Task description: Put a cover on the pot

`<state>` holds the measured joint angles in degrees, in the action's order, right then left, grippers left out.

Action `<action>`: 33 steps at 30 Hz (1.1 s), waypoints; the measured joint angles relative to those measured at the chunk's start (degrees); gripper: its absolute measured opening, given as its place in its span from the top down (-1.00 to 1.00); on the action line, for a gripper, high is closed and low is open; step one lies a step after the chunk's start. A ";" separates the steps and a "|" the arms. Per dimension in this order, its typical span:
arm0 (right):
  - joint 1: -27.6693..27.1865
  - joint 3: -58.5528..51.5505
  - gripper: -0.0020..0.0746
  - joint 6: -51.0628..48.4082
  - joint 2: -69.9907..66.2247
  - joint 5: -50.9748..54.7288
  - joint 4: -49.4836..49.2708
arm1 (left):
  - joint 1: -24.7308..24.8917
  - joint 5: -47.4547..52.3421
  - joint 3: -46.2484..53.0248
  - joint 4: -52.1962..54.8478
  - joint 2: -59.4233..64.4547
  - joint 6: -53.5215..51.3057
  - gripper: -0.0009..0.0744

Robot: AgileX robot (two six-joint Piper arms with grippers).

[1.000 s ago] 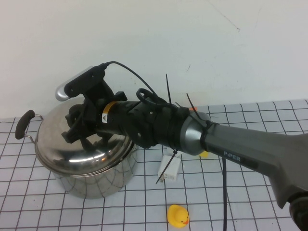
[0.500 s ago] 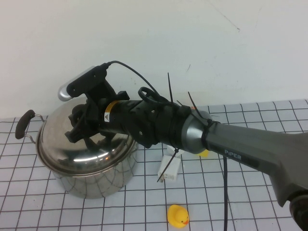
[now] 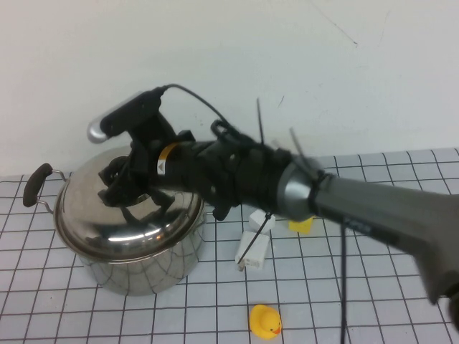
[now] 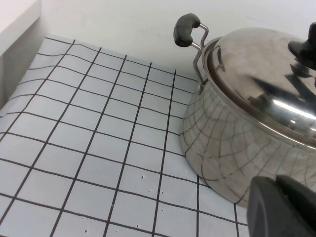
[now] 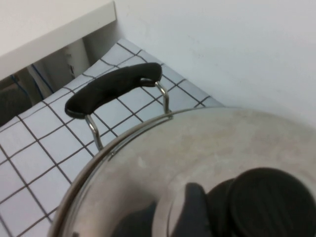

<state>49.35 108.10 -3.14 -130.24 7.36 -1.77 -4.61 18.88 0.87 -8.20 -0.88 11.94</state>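
Observation:
The large steel pot [image 3: 143,269] stands at the table's left, with a black side handle [image 3: 36,185]. The domed steel lid [image 3: 122,222] lies over its mouth. My right gripper [image 3: 125,188] reaches in from the right and is opening to let go of the lid's black knob [image 5: 269,202]; one finger [image 5: 195,210] is still near the knob's base. The pot [image 4: 232,158] and lid [image 4: 256,84] also show in the left wrist view. My left gripper [image 4: 284,207] is shut and empty, well above the table in front of the pot. It is out of the high view.
A yellow rubber duck [image 3: 265,320] sits in front near the table's edge. A white block [image 3: 252,251] and a small yellow piece [image 3: 301,224] lie just right of the pot. A white wall stands close behind.
My right gripper has shifted slightly up and to the right. The lid still sits on the pot's rim.

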 joint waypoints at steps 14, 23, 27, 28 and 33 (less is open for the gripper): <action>1.67 -21.23 0.78 3.14 35.16 9.90 9.78 | 0.00 0.00 0.00 0.00 0.00 0.00 0.98; 1.67 -39.26 0.95 3.14 58.44 16.19 9.32 | 0.00 0.00 0.00 0.00 0.00 0.00 0.98; 1.67 -45.60 0.95 3.14 66.39 21.30 10.64 | 0.00 0.00 0.00 0.00 0.00 0.00 0.98; 1.67 -47.43 0.95 3.14 68.26 21.41 11.94 | 0.00 0.00 0.00 0.00 0.00 0.00 0.98; 1.67 -56.91 0.95 3.45 76.76 17.18 19.11 | 0.00 0.00 0.00 0.00 0.00 0.00 0.98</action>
<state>51.02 51.18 0.31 -53.48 24.54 17.34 -4.61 18.88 0.87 -8.20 -0.88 11.94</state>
